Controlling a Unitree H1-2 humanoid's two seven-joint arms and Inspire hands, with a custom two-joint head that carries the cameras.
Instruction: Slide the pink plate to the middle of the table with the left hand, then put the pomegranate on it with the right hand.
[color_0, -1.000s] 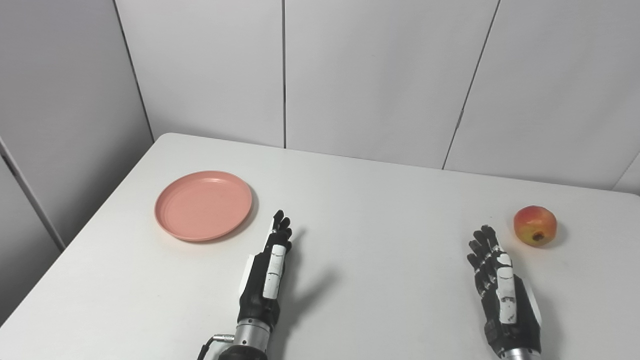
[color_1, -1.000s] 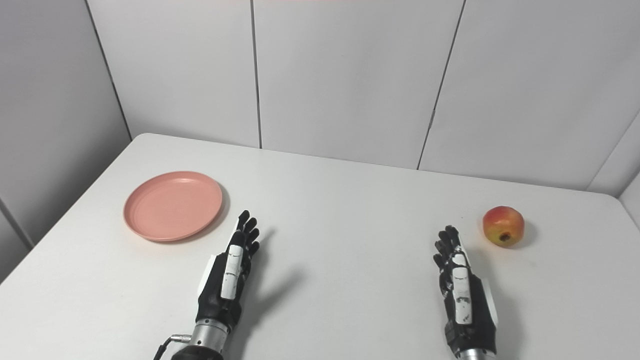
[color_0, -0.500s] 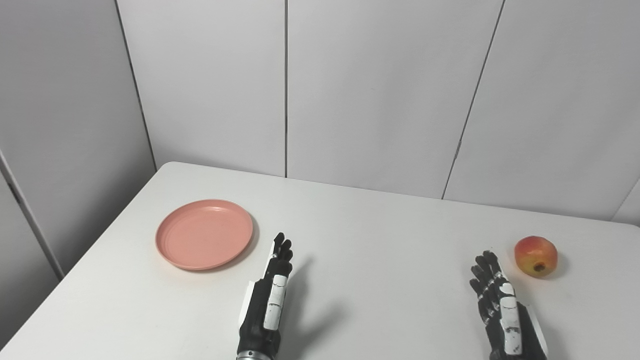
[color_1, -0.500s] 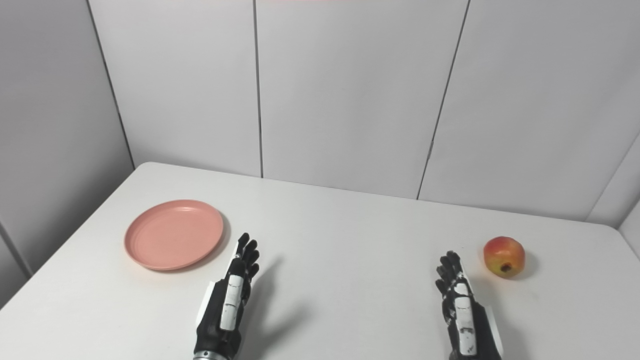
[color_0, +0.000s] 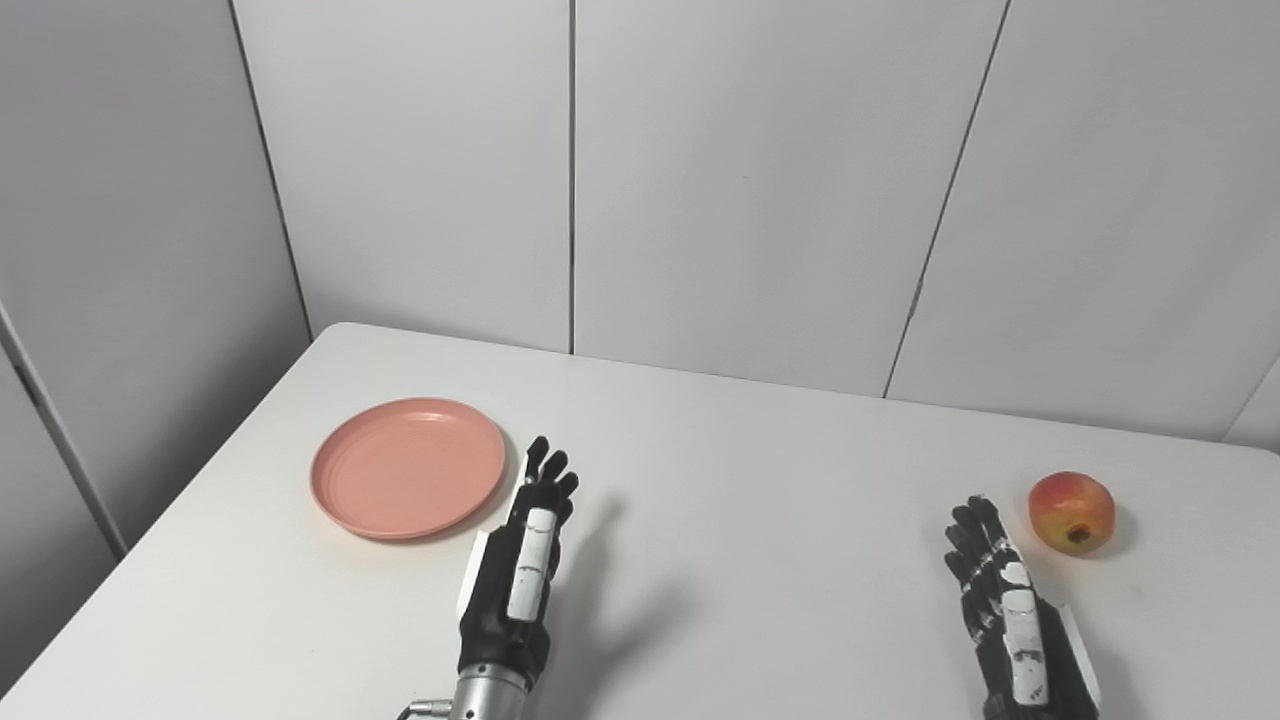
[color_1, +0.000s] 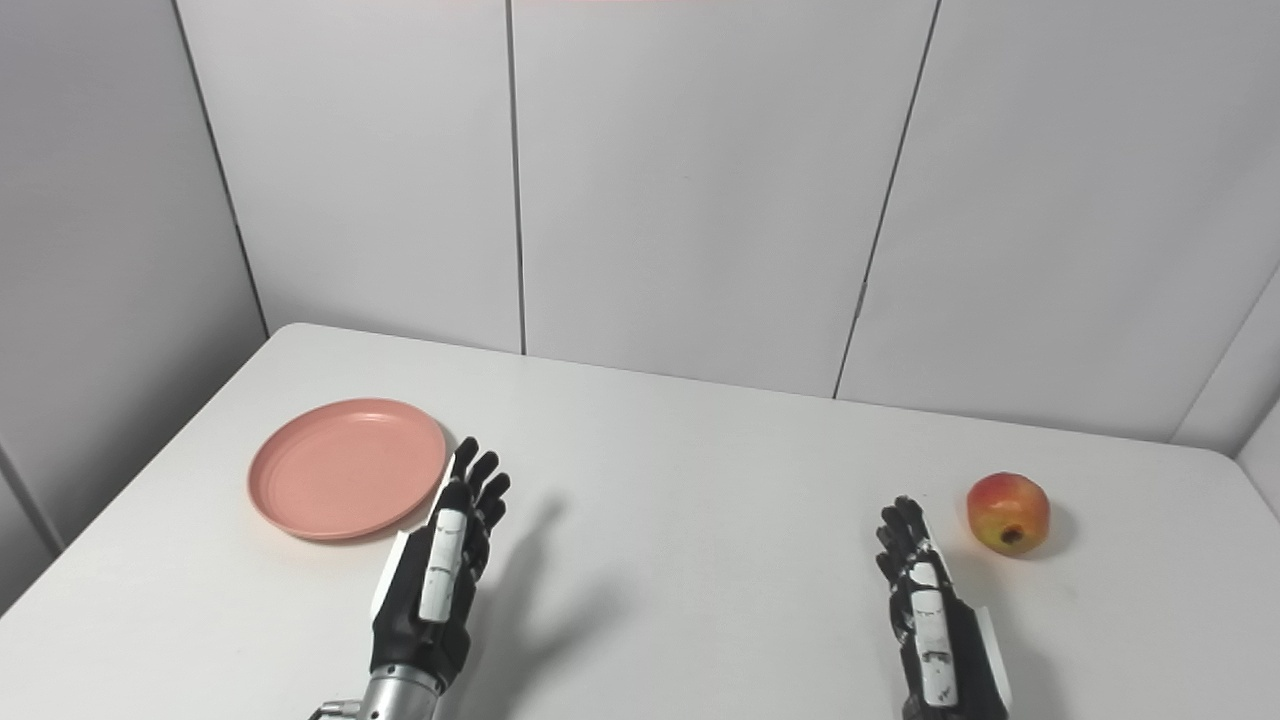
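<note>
The pink plate (color_0: 408, 467) lies flat on the left part of the white table (color_0: 750, 470), with nothing on it. My left hand (color_0: 518, 573) is open with fingers stretched forward, just right of the plate's near-right rim and raised a little off the table. A red and yellow pomegranate (color_0: 1072, 511) rests at the far right of the table. My right hand (color_0: 1010, 618) is open too, low at the right, its fingertips short of the pomegranate and to its left.
Grey wall panels (color_0: 760, 180) stand behind the table's far edge. The table's left edge (color_0: 190, 500) runs close beside the plate.
The camera tilted up between one second and half a second ago. Since then my left hand has moved forward and left, closer to the plate. The right hand has hardly moved.
</note>
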